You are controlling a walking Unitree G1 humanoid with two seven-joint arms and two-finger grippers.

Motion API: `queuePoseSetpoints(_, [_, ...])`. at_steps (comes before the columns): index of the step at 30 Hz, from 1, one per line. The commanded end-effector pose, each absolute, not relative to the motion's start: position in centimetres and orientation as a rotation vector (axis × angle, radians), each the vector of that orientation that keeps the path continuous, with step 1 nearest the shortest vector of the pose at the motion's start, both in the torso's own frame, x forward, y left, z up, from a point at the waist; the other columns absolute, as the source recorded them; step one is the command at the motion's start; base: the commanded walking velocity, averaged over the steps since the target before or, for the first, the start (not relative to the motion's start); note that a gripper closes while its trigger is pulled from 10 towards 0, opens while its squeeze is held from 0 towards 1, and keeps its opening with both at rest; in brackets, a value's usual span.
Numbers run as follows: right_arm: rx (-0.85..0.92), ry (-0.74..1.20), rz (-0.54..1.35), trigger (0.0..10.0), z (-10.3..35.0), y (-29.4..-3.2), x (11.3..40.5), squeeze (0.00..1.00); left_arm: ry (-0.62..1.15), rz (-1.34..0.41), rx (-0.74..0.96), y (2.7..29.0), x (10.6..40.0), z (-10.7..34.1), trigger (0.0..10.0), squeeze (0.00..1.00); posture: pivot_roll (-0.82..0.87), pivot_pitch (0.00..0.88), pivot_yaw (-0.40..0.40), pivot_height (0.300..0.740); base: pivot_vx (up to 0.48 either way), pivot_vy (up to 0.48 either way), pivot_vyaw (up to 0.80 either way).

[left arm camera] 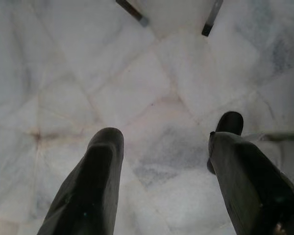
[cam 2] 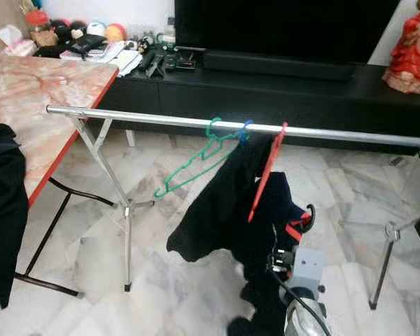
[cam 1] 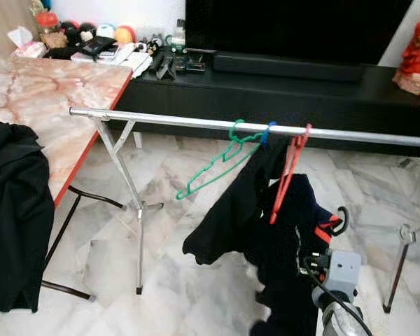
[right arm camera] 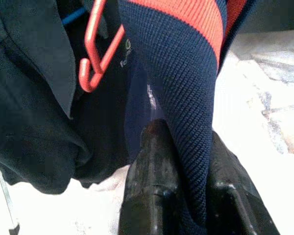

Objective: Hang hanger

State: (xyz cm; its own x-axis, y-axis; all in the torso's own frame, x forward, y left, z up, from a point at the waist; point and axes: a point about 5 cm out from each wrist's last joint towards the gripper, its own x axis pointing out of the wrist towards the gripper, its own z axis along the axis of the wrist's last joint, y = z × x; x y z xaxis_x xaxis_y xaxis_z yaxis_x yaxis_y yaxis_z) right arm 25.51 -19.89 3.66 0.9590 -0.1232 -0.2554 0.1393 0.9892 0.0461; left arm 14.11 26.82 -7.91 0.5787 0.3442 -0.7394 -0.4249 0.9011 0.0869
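Your right gripper (right arm camera: 183, 161) is raised below the rail (cam 1: 196, 122), its fingers (right arm camera: 152, 166) pinching the navy-and-orange garment (right arm camera: 186, 73) beside the red hanger (cam 1: 288, 171), which hangs on that rail. Your left gripper (left arm camera: 166, 161) points down at the marble floor (left arm camera: 63, 73), fingers spread apart.

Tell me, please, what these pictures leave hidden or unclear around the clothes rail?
- Right gripper: head views, dark garments hide its fingers.
- Red plastic hanger: lower part behind the navy knit garment with orange stripe.
- Silver metal rail: right end cut off by the picture edge.
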Motion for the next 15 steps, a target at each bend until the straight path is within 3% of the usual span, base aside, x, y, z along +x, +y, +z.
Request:
queuePoseSetpoints(1, [0.056,0.242,-0.168,10.0,3.77,-20.9,25.21,0.0,0.891,0.462,-0.115,26.46,12.56,-8.63,10.0,0.0,-0.04,0.138,-0.052,0.74,-0.319,0.0,0.0])
queuePoseSetpoints(15, [0.056,0.226,-0.171,10.0,4.07,-21.1,25.58,0.0,0.889,0.457,-0.114,25.82,12.84,-8.73,10.0,0.0,-0.03,0.154,-0.067,0.74,-0.318,0.0,0.0])
